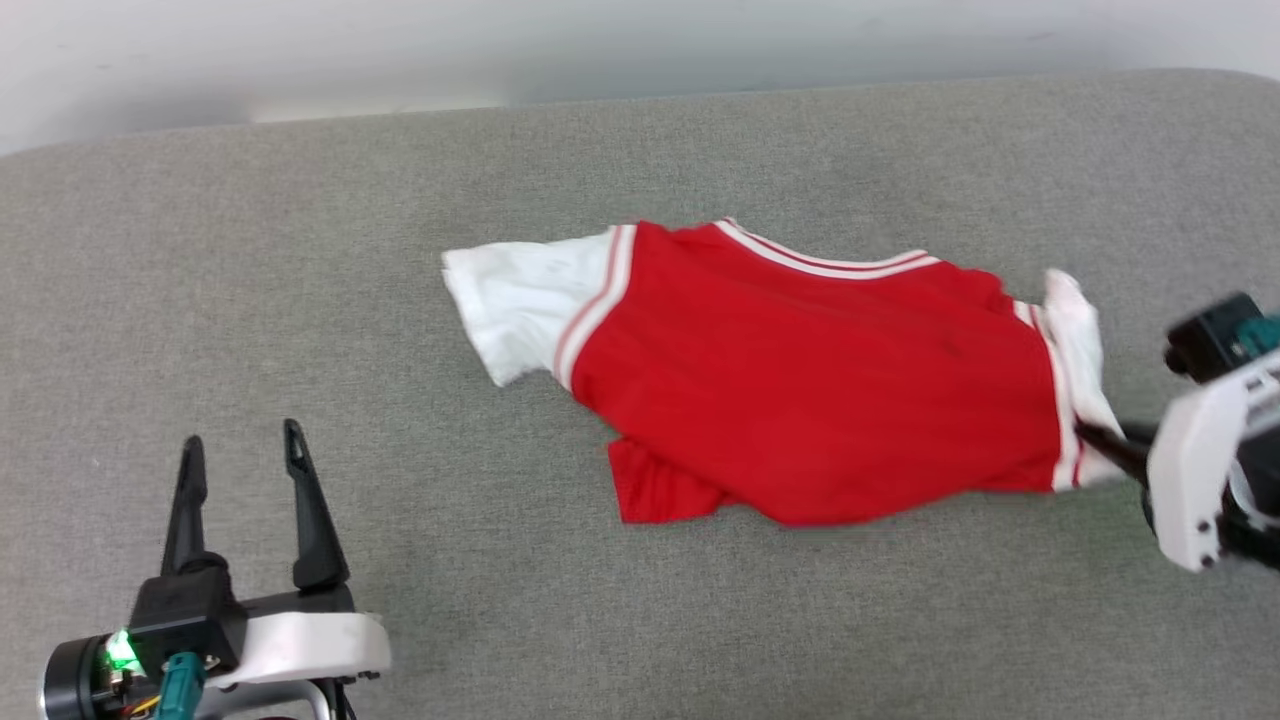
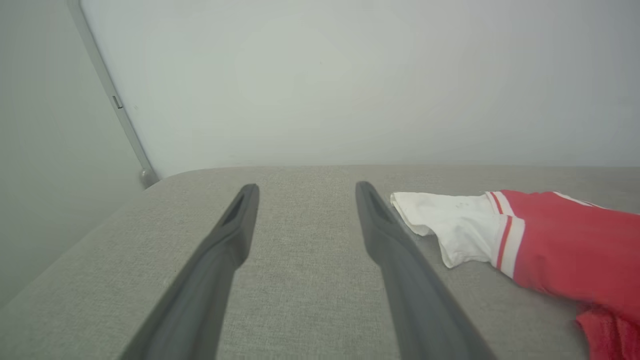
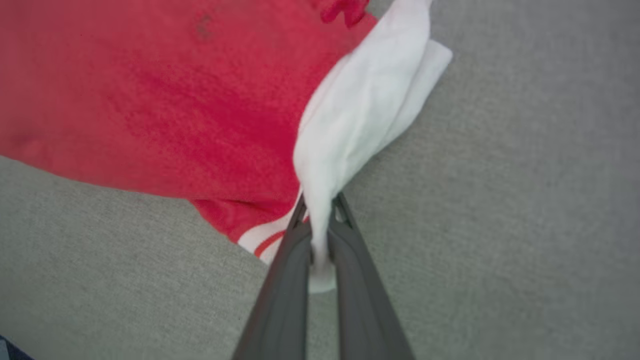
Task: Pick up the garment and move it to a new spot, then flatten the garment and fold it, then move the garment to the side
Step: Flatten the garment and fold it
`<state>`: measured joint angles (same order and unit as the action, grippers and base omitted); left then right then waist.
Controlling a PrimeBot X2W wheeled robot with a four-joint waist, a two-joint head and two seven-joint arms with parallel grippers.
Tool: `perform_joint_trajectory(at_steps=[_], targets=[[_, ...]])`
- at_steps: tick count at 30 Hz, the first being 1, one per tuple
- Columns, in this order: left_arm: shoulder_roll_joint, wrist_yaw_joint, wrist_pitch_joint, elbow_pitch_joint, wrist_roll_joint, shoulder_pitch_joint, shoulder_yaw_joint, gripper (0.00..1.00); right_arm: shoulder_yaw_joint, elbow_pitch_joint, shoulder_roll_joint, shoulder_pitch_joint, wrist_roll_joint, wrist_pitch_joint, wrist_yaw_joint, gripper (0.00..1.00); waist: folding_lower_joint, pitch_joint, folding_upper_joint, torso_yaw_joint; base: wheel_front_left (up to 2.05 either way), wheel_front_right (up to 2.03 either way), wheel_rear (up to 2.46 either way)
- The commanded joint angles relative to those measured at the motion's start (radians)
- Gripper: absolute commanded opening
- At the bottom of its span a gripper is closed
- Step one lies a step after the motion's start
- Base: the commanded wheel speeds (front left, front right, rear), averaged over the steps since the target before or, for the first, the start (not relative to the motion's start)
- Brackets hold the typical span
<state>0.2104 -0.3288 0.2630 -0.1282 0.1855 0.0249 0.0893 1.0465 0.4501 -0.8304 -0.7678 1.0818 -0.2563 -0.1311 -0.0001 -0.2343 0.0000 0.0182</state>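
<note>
In the head view the garment lies near the middle of the frame on the grey padded surface. Its red body is spread out but wrinkled. The spread sleeve, which is white, points to the left of the frame, and the bunched sleeve is gathered at the right. The right wrist view makes clear what the head view shows only small and from the side. The right gripper has its two dark fingers pressed together on the lower end of the bunched sleeve, with white cloth squeezed between them and a little fold bulging out lower between the fingers. This view also shows a small dark spot on the red cloth near the top of the frame. The left wrist view gives the pale wall behind the surface. There the left gripper has its fingers wide apart with nothing between them, and the tip of the spread sleeve is near the finger on the right of the frame. In the head view this gripper sits at the lower left with its fingers pointing up the frame, apart from the garment. The right arm enters from the right edge, low over the surface, with its fingers pointing to the left of the frame.
</note>
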Motion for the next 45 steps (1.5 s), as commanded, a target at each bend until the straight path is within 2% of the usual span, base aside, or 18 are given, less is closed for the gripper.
perform_joint_trajectory(at_steps=[1,4,7,9,13,19,24,29,34,37,40,45], targets=[[-0.004,0.007,0.002,0.006,-0.009,0.007,-0.003,1.00,-0.008,0.018,-0.006,0.031,0.016,-0.005,0.001,0.00,0.0001,0.001,0.0000,-0.001,0.00,0.00,0.00],[-0.019,0.028,0.002,0.024,-0.022,0.002,-0.005,1.00,-0.020,0.078,-0.003,0.083,0.042,-0.015,0.001,0.00,0.0001,0.004,0.0000,-0.006,0.00,0.00,0.00],[-0.022,0.047,0.002,0.045,-0.033,-0.007,-0.014,1.00,-0.042,0.113,0.021,0.111,0.047,0.022,0.001,0.00,0.0001,0.010,0.0000,-0.008,0.00,0.00,0.00],[-0.019,0.055,0.002,0.053,-0.037,-0.009,-0.024,1.00,-0.068,0.125,0.032,0.114,0.035,0.072,0.001,1.00,0.0001,0.015,0.0000,-0.005,0.00,0.00,0.00],[0.000,0.082,0.002,0.065,-0.051,-0.039,-0.039,1.00,-0.124,0.139,0.042,0.096,-0.035,0.189,0.001,1.00,0.0001,0.026,0.0000,0.001,0.00,0.00,0.00],[0.076,0.146,-0.004,0.103,-0.071,-0.143,-0.034,1.00,-0.277,0.180,0.079,0.071,-0.190,0.397,0.001,1.00,0.0001,0.029,0.0000,0.015,0.00,0.00,0.00],[0.158,0.223,-0.109,0.120,-0.073,-0.276,-0.016,1.00,-0.430,0.178,0.137,0.081,-0.342,0.488,0.001,1.00,0.0001,0.014,0.0000,0.031,0.00,0.00,0.00],[0.228,0.331,-0.282,0.127,-0.033,-0.429,0.013,1.00,-0.623,0.112,0.215,0.135,-0.516,0.514,0.001,1.00,0.0001,-0.011,0.0000,0.050,0.00,0.00,0.00],[0.294,0.431,-0.473,0.155,0.015,-0.587,0.083,1.00,-0.814,-0.029,0.314,0.221,-0.679,0.519,0.001,1.00,0.0001,-0.048,0.0000,0.071,0.00,0.00,0.00],[0.343,0.452,-0.588,0.195,0.049,-0.678,0.155,1.00,-0.893,-0.125,0.378,0.277,-0.751,0.509,0.001,1.00,0.0001,-0.073,0.0000,0.086,0.00,0.00,0.00],[0.369,0.456,-0.644,0.222,0.082,-0.737,0.212,1.00,-0.929,-0.188,0.413,0.304,-0.791,0.495,0.001,1.00,0.0001,-0.091,0.0000,0.097,0.00,0.00,0.00],[0.445,0.457,-0.793,0.266,0.242,-0.871,0.397,1.00,-0.981,-0.308,0.481,0.354,-0.850,0.474,0.001,1.00,0.0001,-0.133,0.0000,0.122,0.00,0.00,0.00]])
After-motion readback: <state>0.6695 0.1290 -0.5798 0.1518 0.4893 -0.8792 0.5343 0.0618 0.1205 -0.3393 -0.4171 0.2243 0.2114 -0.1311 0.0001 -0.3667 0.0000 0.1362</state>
